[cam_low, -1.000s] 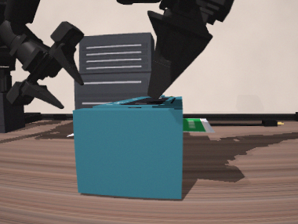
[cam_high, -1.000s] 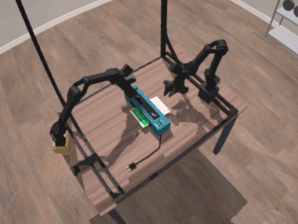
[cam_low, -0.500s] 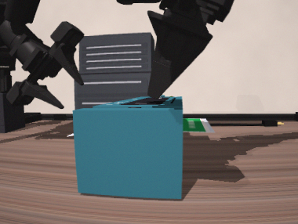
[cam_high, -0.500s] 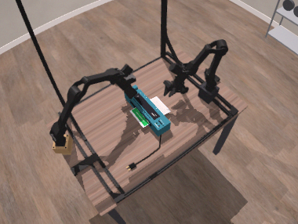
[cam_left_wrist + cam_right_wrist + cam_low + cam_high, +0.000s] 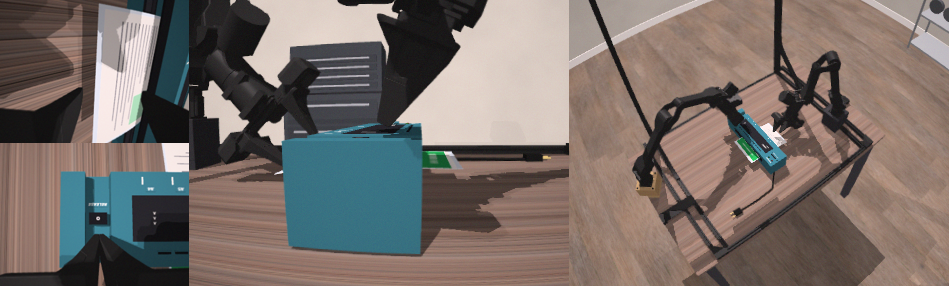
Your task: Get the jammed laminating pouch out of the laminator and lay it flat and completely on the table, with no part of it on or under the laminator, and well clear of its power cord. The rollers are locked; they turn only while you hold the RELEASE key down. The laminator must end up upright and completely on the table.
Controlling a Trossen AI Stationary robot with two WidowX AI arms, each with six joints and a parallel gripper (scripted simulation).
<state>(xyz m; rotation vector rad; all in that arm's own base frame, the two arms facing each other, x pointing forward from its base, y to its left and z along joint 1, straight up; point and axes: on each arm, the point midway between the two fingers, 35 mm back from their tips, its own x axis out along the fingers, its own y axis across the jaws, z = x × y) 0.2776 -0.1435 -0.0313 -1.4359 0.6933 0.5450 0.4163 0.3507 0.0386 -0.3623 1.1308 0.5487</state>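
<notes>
The teal laminator (image 5: 759,141) stands upright mid-table. The jammed pouch sticks out on both sides: a white printed end (image 5: 773,131) and a green end (image 5: 748,149). My left gripper (image 5: 783,122) is open, and in the left wrist view its fingers stand on either side of the white pouch end (image 5: 124,76), low over it. My right gripper (image 5: 734,116) is shut. In the right wrist view its closed tips (image 5: 99,237) sit just at the near edge of the dark RELEASE key (image 5: 98,218) on the laminator top. I cannot tell whether the key is pressed down.
The black power cord (image 5: 761,197) runs from the laminator's near end to a plug (image 5: 736,214) near the front rail. Black frame rails edge the table, and posts (image 5: 776,35) rise at the back. A grey cabinet (image 5: 336,85) stands behind.
</notes>
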